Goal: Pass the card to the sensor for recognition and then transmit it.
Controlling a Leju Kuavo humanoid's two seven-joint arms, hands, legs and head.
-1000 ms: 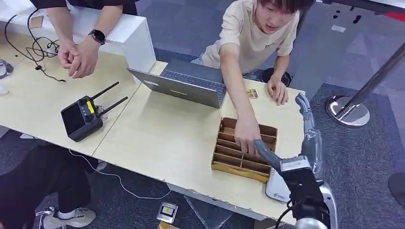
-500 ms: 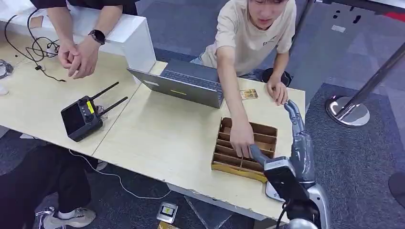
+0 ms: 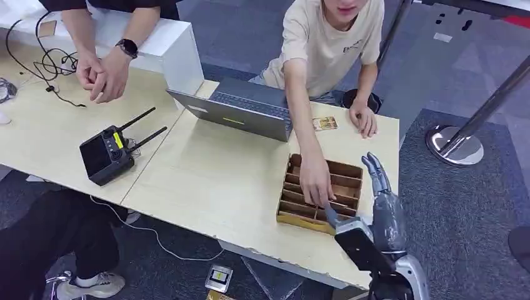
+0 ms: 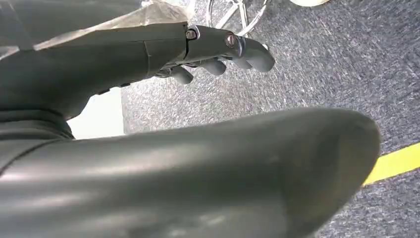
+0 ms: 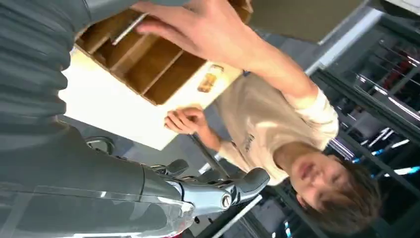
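— Where's the card (image 5: pixel 130 28)?
— On the table beside the cardboard divider box (image 3: pixel 340 170), near the person's resting hand (image 3: pixel 316 181).
— Our hands?
— Right hand (image 3: pixel 377 203) hovers empty beside that box, fingers spread; left hand (image 4: pixel 218 54) empty too, fingers apart.

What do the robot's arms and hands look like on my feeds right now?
The right hand has dark grey fingers, a thick grey thumb and a glossy clear wrap over its back, on a silver arm with a black cable. The left hand is grey too, with silver screws at the knuckles.
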